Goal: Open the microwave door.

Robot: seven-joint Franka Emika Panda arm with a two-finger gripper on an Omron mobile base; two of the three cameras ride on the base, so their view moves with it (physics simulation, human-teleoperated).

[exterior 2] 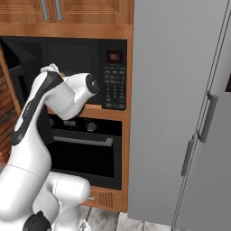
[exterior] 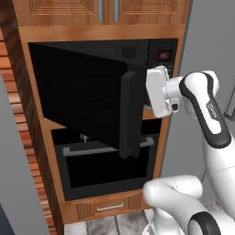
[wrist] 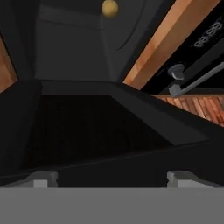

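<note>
Left base view: microwave door swung partway out from microwave, upright free edge at 9 o'clock of gripper, touching or just beside; finger spacing impossible to tell.

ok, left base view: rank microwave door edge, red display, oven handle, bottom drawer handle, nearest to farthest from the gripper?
1. Microwave door: its thick free edge sits right beside the gripper, on the gripper's left in the picture.
2. Red display: just above it.
3. Oven handle: below, left.
4. Drawer handle: lowest, near the floor.
</note>
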